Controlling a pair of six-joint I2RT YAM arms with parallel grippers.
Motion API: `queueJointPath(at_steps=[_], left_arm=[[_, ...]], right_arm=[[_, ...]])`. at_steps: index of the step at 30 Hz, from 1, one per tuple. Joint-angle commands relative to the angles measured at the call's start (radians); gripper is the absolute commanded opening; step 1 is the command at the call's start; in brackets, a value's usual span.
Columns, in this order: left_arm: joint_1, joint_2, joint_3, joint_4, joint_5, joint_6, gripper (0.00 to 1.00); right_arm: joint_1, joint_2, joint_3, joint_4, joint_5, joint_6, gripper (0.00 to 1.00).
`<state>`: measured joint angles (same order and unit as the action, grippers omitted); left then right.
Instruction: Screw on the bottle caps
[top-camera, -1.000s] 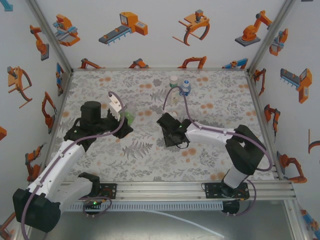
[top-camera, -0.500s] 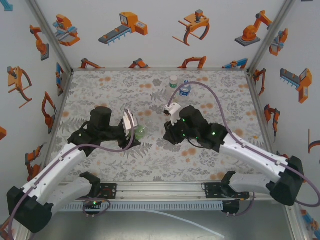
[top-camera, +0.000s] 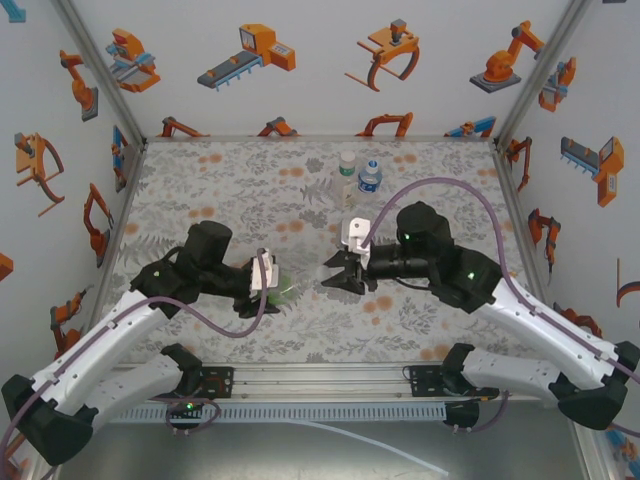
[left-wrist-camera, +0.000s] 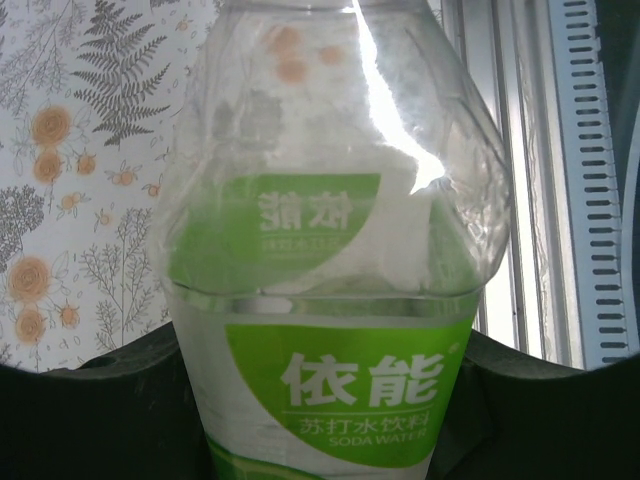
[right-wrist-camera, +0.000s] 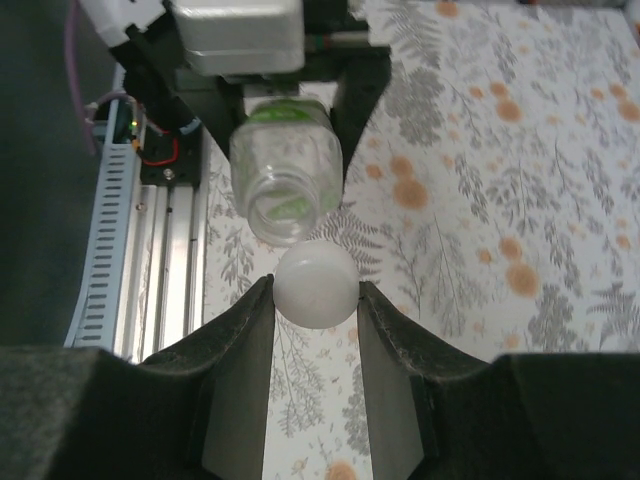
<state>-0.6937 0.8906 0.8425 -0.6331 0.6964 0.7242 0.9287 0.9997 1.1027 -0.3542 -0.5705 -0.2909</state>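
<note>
My left gripper (top-camera: 268, 282) is shut on the green-and-white labelled bottle (top-camera: 285, 291), which lies tilted with its open neck towards the right arm. Up close, the bottle's label (left-wrist-camera: 350, 380) sits between the dark fingers of the left gripper (left-wrist-camera: 330, 410). My right gripper (top-camera: 334, 279) is shut on a whitish cap (right-wrist-camera: 316, 285), pinched by its sides at the fingertips of the right gripper (right-wrist-camera: 316, 292). The cap sits just in front of the bottle's open mouth (right-wrist-camera: 284, 190); I cannot tell whether they touch.
Two more bottles stand upright at the back centre: a green-tinted bottle (top-camera: 347, 166) and a blue-labelled bottle (top-camera: 370, 179), close together. The aluminium rail (top-camera: 320, 378) runs along the near edge of the flower-patterned table (top-camera: 200, 190).
Both arms have swung in to the middle. The left gripper carried the bottle down and right, tilting it over. The right gripper rose with the cap, now in front of the bottle's mouth.
</note>
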Motion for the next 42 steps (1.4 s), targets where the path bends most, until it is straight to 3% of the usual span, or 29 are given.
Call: queueJointPath(at_steps=[1, 19, 27, 42], left_arm=[[-0.017, -0.001, 0.036, -0.035, 0.03, 0.032, 0.0], [-0.052, -0.005, 0.032, 0.01, 0.02, -0.006, 0.0], [-0.052, -0.022, 0.026, 0.055, 0.054, -0.039, 0.0], [-0.059, -0.029, 0.02, 0.148, 0.104, -0.114, 0.0]], right_arm=[[0.015, 0.036, 0.049, -0.021, -0.106, -0.087, 0.07], [0.065, 0.089, 0.056, -0.032, -0.18, -0.096, 0.07], [0.079, 0.087, 0.046, -0.027, -0.113, -0.111, 0.07], [0.092, 0.144, 0.074, -0.029, -0.103, -0.103, 0.05]])
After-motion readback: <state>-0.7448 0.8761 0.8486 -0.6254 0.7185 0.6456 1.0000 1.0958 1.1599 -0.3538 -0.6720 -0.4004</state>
